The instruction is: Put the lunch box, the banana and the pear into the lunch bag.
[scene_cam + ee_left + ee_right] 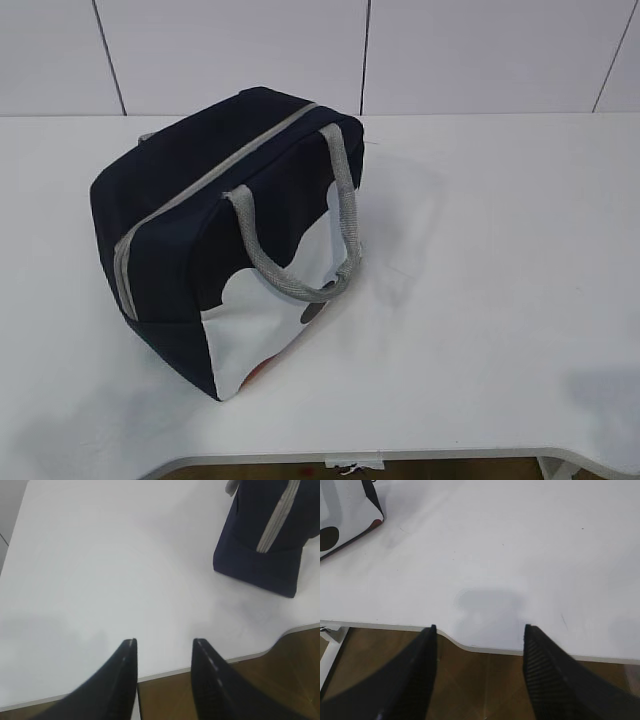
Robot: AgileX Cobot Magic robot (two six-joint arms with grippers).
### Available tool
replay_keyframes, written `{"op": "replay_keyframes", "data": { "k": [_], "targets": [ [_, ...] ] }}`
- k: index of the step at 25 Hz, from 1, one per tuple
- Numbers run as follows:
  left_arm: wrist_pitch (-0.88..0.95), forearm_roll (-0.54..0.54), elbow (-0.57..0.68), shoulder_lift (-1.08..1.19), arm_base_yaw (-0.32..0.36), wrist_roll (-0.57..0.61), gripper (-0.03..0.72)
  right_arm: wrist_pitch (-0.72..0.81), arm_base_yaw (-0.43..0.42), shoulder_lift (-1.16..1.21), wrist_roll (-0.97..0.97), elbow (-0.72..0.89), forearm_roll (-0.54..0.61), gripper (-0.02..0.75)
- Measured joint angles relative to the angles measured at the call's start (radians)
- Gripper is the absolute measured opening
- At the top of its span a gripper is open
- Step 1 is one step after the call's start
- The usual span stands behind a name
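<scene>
1. The lunch bag (225,235) stands on the white tabletop (480,280), left of the middle, its grey zipper (215,175) running along the top and appearing closed.
2. One grey handle (340,215) hangs over the white side panel facing the camera.
3. The lunch box, banana and pear cannot be seen in any view.
4. The left gripper (164,647) hangs over the tabletop's front edge, jaws spread and empty, the bag well apart to its upper right.
5. The right gripper (479,632) hangs over the front edge too, jaws spread wider, holding nothing.
</scene>
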Motion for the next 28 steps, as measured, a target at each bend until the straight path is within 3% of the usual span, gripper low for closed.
{"op": "replay_keyframes", "data": {
  "k": [18,28],
  "targets": [
    [0.000,-0.002,0.000,0.000,0.000,-0.001,0.254,0.000,0.000,0.000,0.000,0.000,0.000,0.433],
    [0.000,-0.010,0.000,0.000,0.109,-0.001,0.244,0.000,0.000,0.000,0.000,0.000,0.000,0.433]
  ]
}}
